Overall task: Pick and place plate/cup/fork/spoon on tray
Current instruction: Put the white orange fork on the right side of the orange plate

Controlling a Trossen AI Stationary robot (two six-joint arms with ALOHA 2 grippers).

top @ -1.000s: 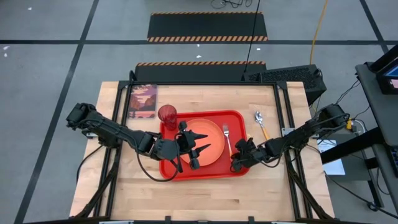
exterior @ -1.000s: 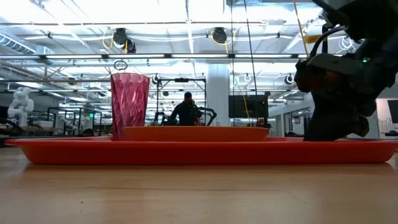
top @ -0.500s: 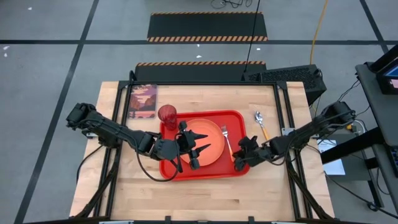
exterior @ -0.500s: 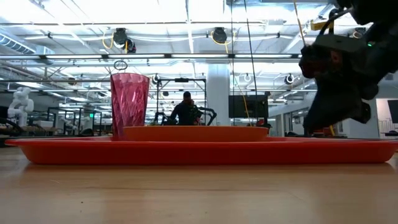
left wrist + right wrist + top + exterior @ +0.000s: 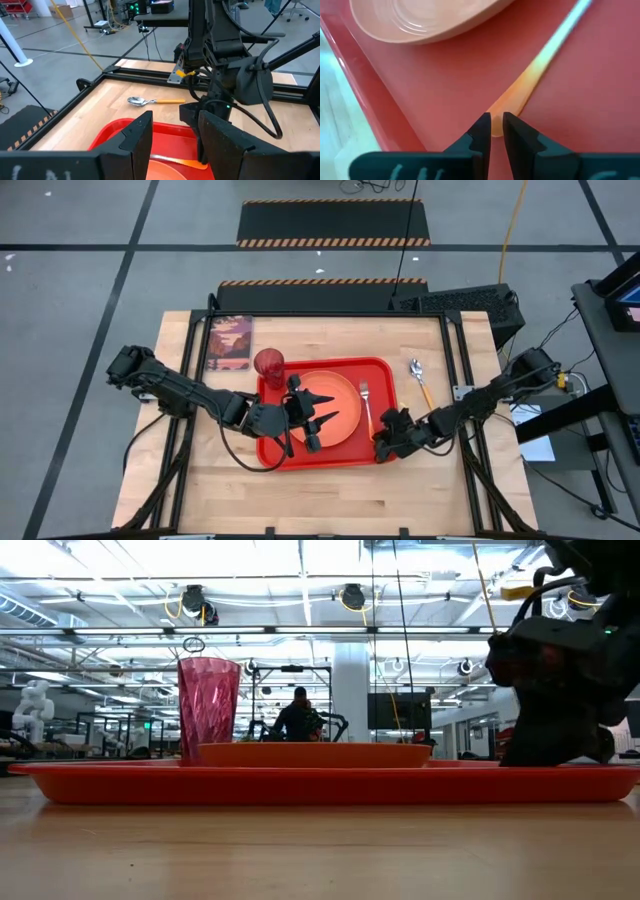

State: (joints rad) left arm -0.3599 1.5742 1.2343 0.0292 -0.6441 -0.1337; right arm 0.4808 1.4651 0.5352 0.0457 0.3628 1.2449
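Right gripper [image 5: 383, 448], back down at lower right of tray [image 5: 300, 457] w/ tips nipping fork [image 5: 366, 406] handle end: fork placed, spoon [image 5: 420, 380] outstanding.

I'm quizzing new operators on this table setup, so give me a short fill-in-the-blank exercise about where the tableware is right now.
1. The cup stands on the tray beside the ____.
2. The ____ lies on the bare table, off the tray.
3. The right tool is at the handle end of the ____.
4. The left tool hovers over the ____.

Missing words: plate; spoon; fork; plate
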